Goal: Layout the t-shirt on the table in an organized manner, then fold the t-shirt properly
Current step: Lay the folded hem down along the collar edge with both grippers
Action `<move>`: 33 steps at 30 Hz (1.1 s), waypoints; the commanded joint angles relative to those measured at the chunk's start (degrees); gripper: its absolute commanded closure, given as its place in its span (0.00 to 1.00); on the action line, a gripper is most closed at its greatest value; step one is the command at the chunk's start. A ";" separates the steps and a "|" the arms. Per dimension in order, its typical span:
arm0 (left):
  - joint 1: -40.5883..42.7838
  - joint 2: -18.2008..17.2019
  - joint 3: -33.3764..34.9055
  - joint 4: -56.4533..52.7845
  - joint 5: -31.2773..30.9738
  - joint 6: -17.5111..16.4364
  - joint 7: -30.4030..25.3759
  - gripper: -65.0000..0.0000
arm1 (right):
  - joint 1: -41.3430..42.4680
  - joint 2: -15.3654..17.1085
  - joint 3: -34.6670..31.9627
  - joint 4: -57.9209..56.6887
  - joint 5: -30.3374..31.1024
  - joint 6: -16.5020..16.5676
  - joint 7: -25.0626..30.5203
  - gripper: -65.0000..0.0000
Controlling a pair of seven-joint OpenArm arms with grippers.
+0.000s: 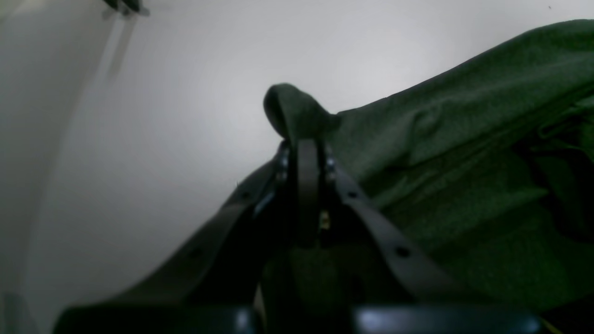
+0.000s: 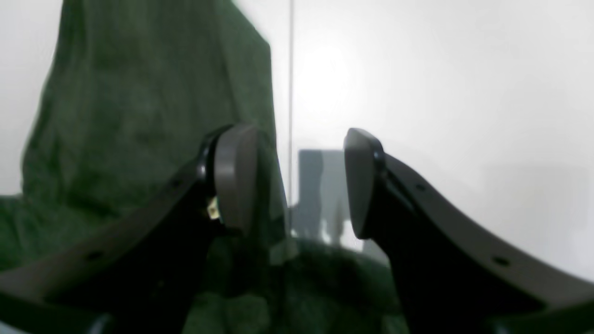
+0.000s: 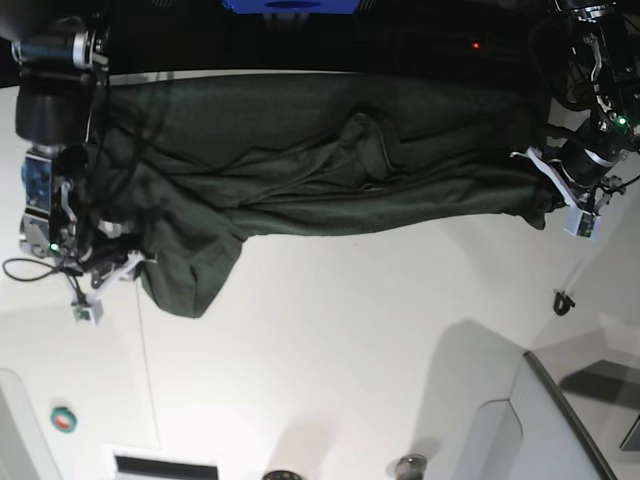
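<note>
The dark green t-shirt (image 3: 320,170) lies stretched in rumpled folds across the far side of the white table (image 3: 350,330), with one part hanging down toward the left (image 3: 190,275). In the left wrist view my left gripper (image 1: 304,139) is shut on a bunched fold of the t-shirt (image 1: 464,139). In the base view it holds the shirt's right end (image 3: 548,200). My right gripper (image 2: 297,181) stands open at the cloth's edge, with the t-shirt (image 2: 139,102) behind its left finger and both its edge and the table showing in the gap. In the base view it is at the shirt's left end (image 3: 120,262).
A thin dark seam (image 3: 148,360) runs down the table on the left. A small round green and red thing (image 3: 63,418) lies at the lower left. A small dark object (image 3: 563,300) sits at the right. A grey box (image 3: 560,420) fills the lower right corner.
</note>
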 commanded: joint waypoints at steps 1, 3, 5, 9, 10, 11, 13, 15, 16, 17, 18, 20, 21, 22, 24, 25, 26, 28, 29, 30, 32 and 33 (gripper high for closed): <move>-0.21 -1.03 -0.56 0.80 -0.38 0.05 -1.11 1.00 | 0.79 0.39 0.07 0.62 0.55 0.14 0.79 0.57; -0.21 -1.03 -0.56 0.62 -0.38 0.05 -1.11 1.00 | 0.70 0.21 0.07 0.62 0.55 0.14 0.79 0.57; -0.21 -1.03 -0.56 0.54 -0.38 0.05 -1.11 1.00 | 0.52 0.12 0.07 0.71 0.55 0.14 0.61 0.56; -0.21 -1.12 -0.48 0.54 -0.38 0.05 -1.11 1.00 | 0.35 0.03 0.07 0.44 0.55 0.14 0.79 0.56; -0.21 -1.12 -0.48 0.54 -0.38 0.05 -1.11 1.00 | 0.35 0.03 0.07 0.35 0.55 0.14 0.79 0.56; -0.21 -1.12 -0.48 0.54 -0.38 0.05 -1.11 1.00 | 0.35 0.03 0.07 0.35 0.55 0.14 0.79 0.57; -0.29 -1.12 -0.48 0.54 -0.38 0.05 -1.11 1.00 | 0.35 0.03 0.07 0.35 0.55 0.14 0.79 0.57; -0.29 -1.12 -0.48 0.54 -0.38 0.05 -1.11 1.00 | 0.35 0.03 0.07 0.35 0.55 0.14 0.79 0.58; -0.38 -1.12 -0.48 0.54 -0.38 0.05 -1.11 1.00 | 0.35 0.03 0.07 0.35 0.55 0.14 0.61 0.61; -0.38 -1.12 -0.39 0.45 -0.38 0.05 -1.11 1.00 | 0.35 0.03 0.07 0.35 0.55 0.14 0.52 0.67; -0.38 -1.12 -0.39 0.45 -0.38 0.05 -1.11 1.00 | 0.35 0.03 0.07 0.35 0.55 0.14 0.44 0.73; -0.47 -1.12 -0.30 0.45 -0.38 0.05 -1.11 1.00 | 0.35 0.03 0.07 0.35 0.55 0.14 0.35 0.84; -0.47 -1.12 -0.30 0.45 -0.38 0.05 -1.11 1.00 | 0.44 0.03 0.07 0.35 0.55 0.14 0.26 0.84; -0.47 -1.12 -0.30 0.45 -0.38 0.05 -1.11 1.00 | 0.44 0.03 0.07 0.35 0.55 0.14 -0.27 0.83; -0.56 -1.12 -0.30 0.45 -0.38 0.05 -1.11 1.00 | 0.70 0.03 0.07 0.35 0.55 0.14 -2.11 0.88; -0.56 -1.12 -0.30 0.45 -0.38 0.05 -1.11 1.00 | 0.70 0.03 0.07 0.35 0.55 0.14 -2.73 0.94; -0.56 -1.12 -0.30 0.45 -0.38 0.05 -1.11 1.00 | 0.70 0.03 0.07 0.35 0.55 0.14 -2.73 0.99; -0.65 -1.12 -0.30 0.45 -0.38 0.05 -1.11 1.00 | 0.70 0.03 0.43 0.53 0.55 0.14 -2.73 0.99; -0.65 -1.12 -0.30 0.45 -0.38 0.05 -1.11 1.00 | 0.70 0.03 0.60 0.79 0.55 0.14 -2.73 0.98; -0.65 -1.12 -0.30 0.45 -0.38 0.05 -1.11 1.00 | 0.70 0.12 0.69 1.41 0.64 0.14 -2.73 0.99; -0.65 -1.21 -0.30 0.45 -0.38 0.05 -1.11 1.00 | 0.17 0.12 0.69 4.75 0.64 0.14 -3.08 0.99; -0.56 -1.21 -0.30 0.54 -0.38 0.05 -1.03 1.00 | -0.88 0.12 0.69 7.12 0.64 0.14 -3.17 0.99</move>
